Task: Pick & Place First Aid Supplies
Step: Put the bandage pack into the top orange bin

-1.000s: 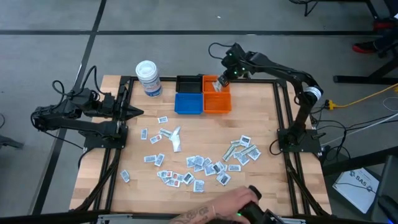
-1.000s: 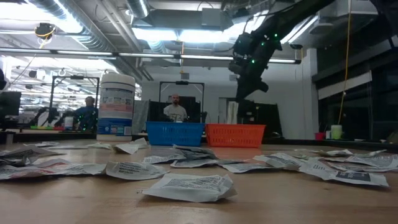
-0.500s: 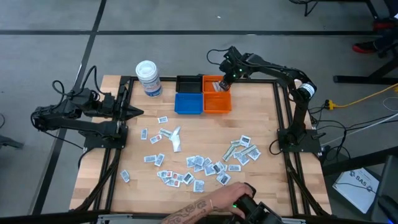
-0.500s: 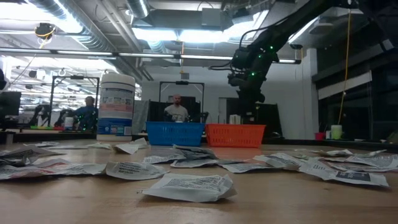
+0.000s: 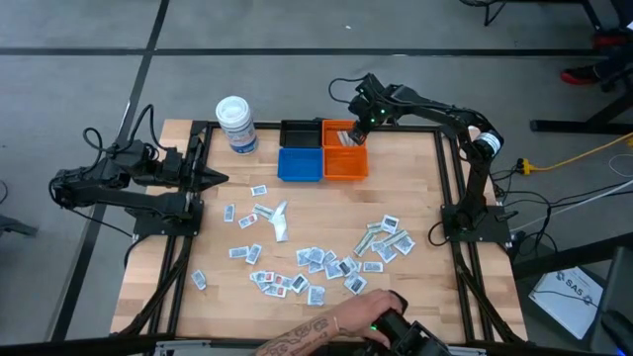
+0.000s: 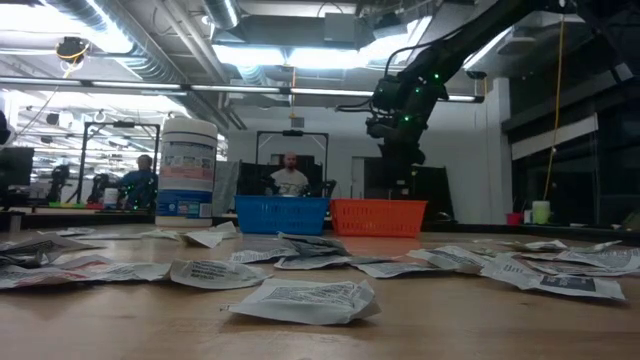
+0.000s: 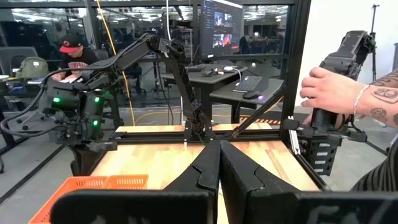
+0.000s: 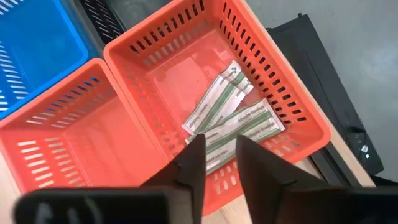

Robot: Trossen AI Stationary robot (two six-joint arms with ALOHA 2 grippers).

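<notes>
Many small white sachets [image 5: 326,262] lie scattered flat on the wooden table's near half. A few long white-and-green strips [image 8: 230,115] lie flat on the floor of the far orange bin [image 8: 292,106]. My right gripper [image 8: 219,149] hangs open just above that bin [image 5: 334,127], pointing steeply down, with the strips showing through the gap between its fingers. It holds nothing. My left gripper [image 7: 219,149] waits shut at the table's left edge [image 5: 220,179], pointing level across the table.
A nearer orange bin [image 5: 346,164], a blue bin [image 5: 300,164] and a black bin [image 5: 300,133] stand beside the far orange one. A white lidded tub [image 5: 236,124] stands at the far left. A person's hand [image 5: 346,321] holds a dark device at the near edge.
My right gripper has sunk toward the far orange bin and rolled a little. A white strip hung below its fingers in the earlier low views. It no longer shows there: the gripper has let it go into the bin.
</notes>
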